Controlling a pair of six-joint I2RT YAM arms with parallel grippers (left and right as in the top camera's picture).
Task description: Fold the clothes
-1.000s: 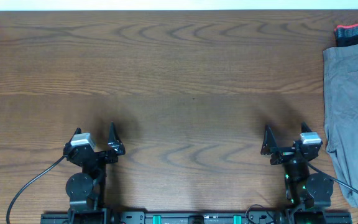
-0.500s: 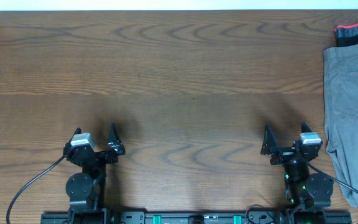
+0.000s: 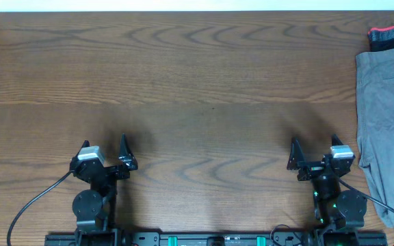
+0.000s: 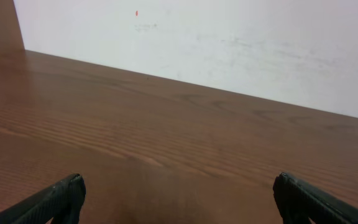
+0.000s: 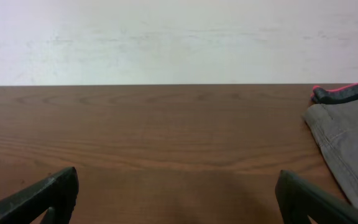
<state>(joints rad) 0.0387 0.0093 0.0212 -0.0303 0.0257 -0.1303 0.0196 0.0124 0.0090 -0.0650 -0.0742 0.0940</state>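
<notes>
The grey-green shorts lie flat at the table's right edge, partly cut off by the overhead view. They also show at the right of the right wrist view. My left gripper rests open and empty near the front left; its fingertips frame bare wood in the left wrist view. My right gripper rests open and empty near the front right, a little left of the shorts; its fingers are wide apart in the right wrist view.
A dark garment with a red band lies at the back right, just behind the shorts, also in the right wrist view. The brown wooden table ends at a white wall at the back.
</notes>
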